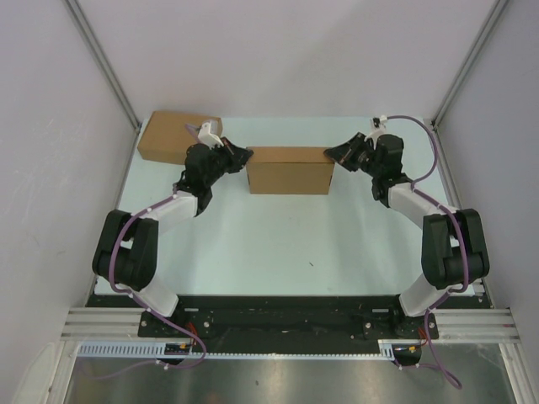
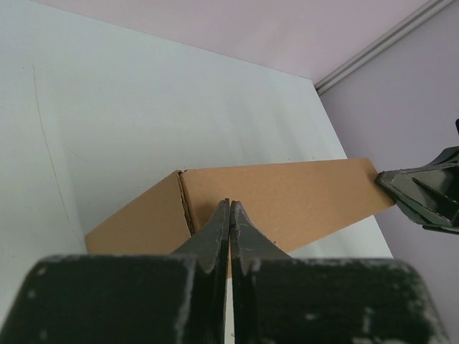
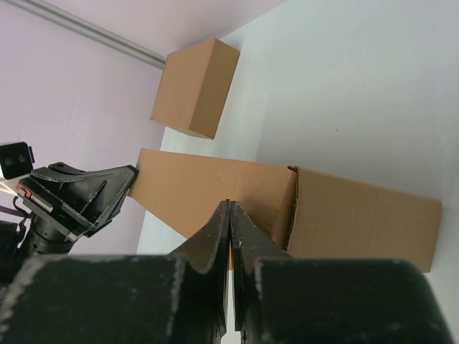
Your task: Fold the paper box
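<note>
The paper box [image 1: 289,175] stands closed up on the far half of the bench [image 1: 278,252], midway between the two arms. The left arm [image 1: 164,215] reaches to its left end, and the left jaws are pressed together with their tips touching the cardboard. The right arm [image 1: 413,202] meets the right end, and the right jaws are likewise pressed together, tips against the upper corner. A second brown box [image 1: 173,137] sits in the back left corner, just behind the left wrist.

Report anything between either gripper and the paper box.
Nothing visible does: the left gripper and right gripper, jaws shut, sit at opposite ends of the paper box. The other box lies at the far-left corner.
</note>
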### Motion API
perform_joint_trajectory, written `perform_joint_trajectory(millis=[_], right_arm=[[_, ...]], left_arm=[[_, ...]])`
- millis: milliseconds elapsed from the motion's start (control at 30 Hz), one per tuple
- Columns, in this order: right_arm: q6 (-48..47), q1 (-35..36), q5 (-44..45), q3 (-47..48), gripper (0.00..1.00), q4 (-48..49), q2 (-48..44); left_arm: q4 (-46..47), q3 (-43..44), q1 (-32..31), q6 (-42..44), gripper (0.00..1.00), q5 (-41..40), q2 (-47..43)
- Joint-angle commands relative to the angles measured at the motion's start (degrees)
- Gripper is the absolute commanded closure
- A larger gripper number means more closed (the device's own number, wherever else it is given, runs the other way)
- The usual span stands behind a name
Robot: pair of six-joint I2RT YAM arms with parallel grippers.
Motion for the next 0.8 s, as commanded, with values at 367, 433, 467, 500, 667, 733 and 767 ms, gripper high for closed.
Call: perform_joint_trajectory(millis=[367,433,467,500,667,733,767], right_arm=[[-3.73,-3.39,0.93,-7.46,0.97,-2.0,5.34],[-2.59,-3.12,0.75,-7.38,0.94,-0.07,2.98],[-1.63,-3.12,0.75,-7.12,0.92,-0.06,2.09],[-1.53,-2.95,0.75,-5.81,0.89,-0.49,0.17],[-1.62,-1.89,2.59,-3.6,0.61,-3.83,-5.2],[-1.7,-1.72,3.3,-3.16,0.54,-4.8,-7.3],[-1.79,-1.72,3.56,-2.98,0.52,-5.33,-7.93]], left_arm=[[-7.31,0.0,0.34,1.49,0.99,0.24,1.69],[-7.4,0.53,0.34,1.49,0.98,0.15,1.43],[-7.57,0.79,0.34,1.57,0.96,0.06,1.08],[-7.84,1.06,0.34,1.66,0.94,0.06,0.81],[-8.45,2.55,0.34,1.66,0.76,-0.28,-1.03],[-7.93,2.73,0.34,1.75,0.68,-0.37,-2.08],[-7.84,2.73,0.34,1.75,0.66,-0.81,-2.53]])
